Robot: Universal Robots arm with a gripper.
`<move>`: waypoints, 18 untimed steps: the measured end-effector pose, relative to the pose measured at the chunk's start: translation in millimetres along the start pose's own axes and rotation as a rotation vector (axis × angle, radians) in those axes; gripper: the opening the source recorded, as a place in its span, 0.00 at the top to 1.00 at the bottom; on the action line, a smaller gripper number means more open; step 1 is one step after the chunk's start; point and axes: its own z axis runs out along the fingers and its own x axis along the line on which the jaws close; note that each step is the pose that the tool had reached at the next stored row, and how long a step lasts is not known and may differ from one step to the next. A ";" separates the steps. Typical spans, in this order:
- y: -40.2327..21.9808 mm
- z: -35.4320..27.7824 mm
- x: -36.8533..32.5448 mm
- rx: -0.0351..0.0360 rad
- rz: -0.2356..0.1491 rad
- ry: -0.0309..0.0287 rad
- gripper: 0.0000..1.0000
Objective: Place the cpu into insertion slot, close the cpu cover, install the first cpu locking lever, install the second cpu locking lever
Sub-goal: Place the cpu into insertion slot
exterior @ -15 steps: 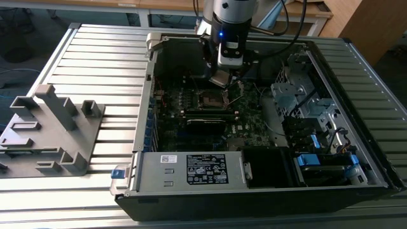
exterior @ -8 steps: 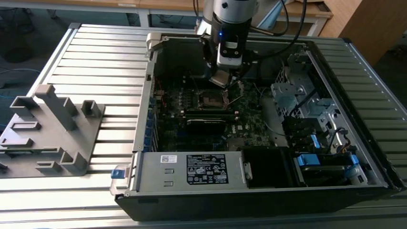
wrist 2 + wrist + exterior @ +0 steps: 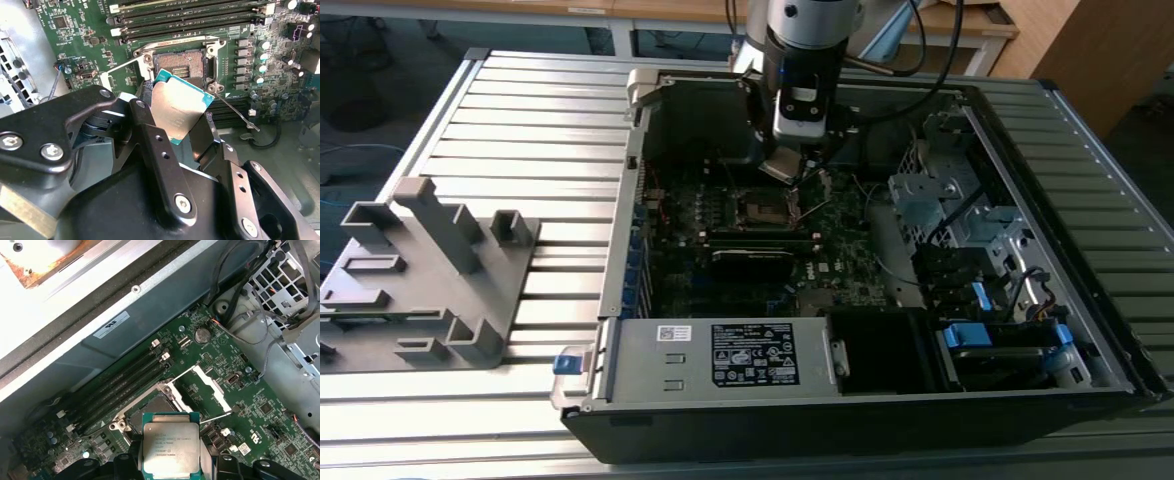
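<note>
My gripper [image 3: 785, 168] hangs inside the open computer case, shut on the cpu [image 3: 180, 107], a flat square chip with a silver-grey top [image 3: 171, 445]. Black fingers [image 3: 150, 130] clamp the chip by two opposite edges, and it tilts a little. The insertion slot [image 3: 150, 407] lies uncovered on the green board just below and beyond the chip, dark with a metal rim [image 3: 180, 65]. In the exterior view the slot [image 3: 763, 208] sits slightly in front of the gripper. The cpu cover [image 3: 212, 385] stands swung up beside the slot. Two thin wire levers [image 3: 235, 112] [image 3: 127, 62] stick out, unlatched.
A grey labelled power-supply box [image 3: 720, 355] fills the case's near side. A metal drive cage with cables [image 3: 961, 200] takes the exterior view's right. Long memory slots [image 3: 125, 385] run beside the socket. A grey fixture [image 3: 427, 270] rests on the slatted table at the exterior view's left.
</note>
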 end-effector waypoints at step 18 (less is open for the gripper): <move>0.0 0.0 0.0 -0.0004 0.025 -0.0020 0.46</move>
